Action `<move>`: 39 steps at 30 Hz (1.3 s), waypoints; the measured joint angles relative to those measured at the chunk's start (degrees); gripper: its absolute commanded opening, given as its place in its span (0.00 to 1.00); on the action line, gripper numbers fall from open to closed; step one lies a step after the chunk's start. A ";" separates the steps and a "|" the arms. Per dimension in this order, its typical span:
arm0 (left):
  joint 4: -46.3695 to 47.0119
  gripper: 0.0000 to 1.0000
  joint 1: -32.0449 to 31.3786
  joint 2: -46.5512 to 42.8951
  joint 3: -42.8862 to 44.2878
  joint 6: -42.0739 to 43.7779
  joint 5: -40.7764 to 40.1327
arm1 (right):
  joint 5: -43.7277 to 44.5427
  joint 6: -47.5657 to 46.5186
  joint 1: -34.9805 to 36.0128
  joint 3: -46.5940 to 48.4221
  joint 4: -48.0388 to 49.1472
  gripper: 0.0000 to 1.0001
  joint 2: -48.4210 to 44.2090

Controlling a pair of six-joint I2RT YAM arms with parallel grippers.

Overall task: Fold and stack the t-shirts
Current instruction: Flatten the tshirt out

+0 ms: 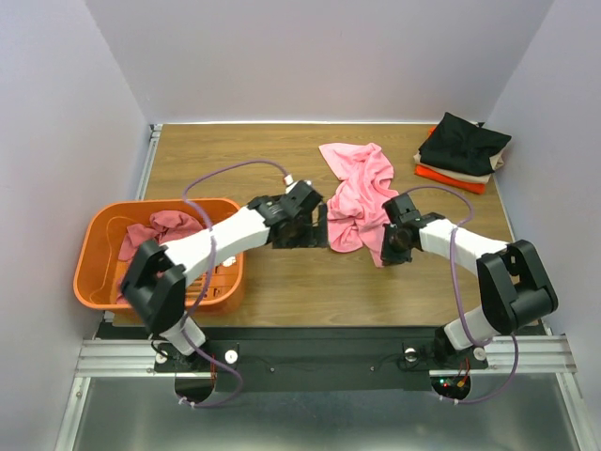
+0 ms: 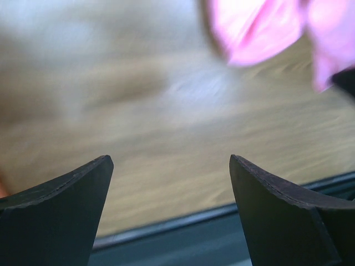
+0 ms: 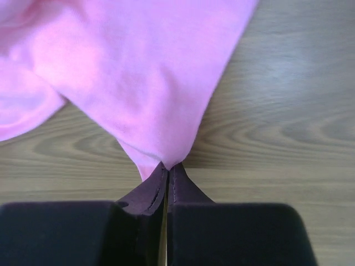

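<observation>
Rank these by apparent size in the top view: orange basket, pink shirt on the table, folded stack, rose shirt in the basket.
1. orange basket, clearly largest.
2. pink shirt and folded stack: too close to rank.
3. rose shirt, smallest as seen.

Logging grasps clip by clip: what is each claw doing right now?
Left claw: open, empty.
Right claw: shut on the crumpled light pink cloth t-shirt.
</observation>
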 measured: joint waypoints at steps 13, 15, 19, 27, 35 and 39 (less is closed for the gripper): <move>4.98 0.88 -1.86 21.75 12.26 8.17 -1.16 | 0.94 2.16 0.37 5.20 0.57 0.00 0.35; 5.07 0.82 -1.86 23.08 12.44 8.94 -1.14 | 1.09 2.21 0.39 6.29 0.57 0.00 0.35; 5.16 0.79 -1.81 25.57 14.23 9.84 -1.14 | 1.14 2.32 0.39 8.00 0.55 0.01 0.35; 6.71 0.77 -1.79 31.10 20.15 10.95 -0.68 | 1.22 2.29 0.39 8.28 0.42 0.00 0.39; 7.21 0.19 -0.96 32.74 20.87 12.48 -0.74 | 2.38 2.29 0.37 8.41 -0.15 0.00 0.39; 6.99 0.00 -0.13 33.40 21.92 13.51 -1.60 | 2.91 2.25 0.24 11.76 -2.71 0.01 0.17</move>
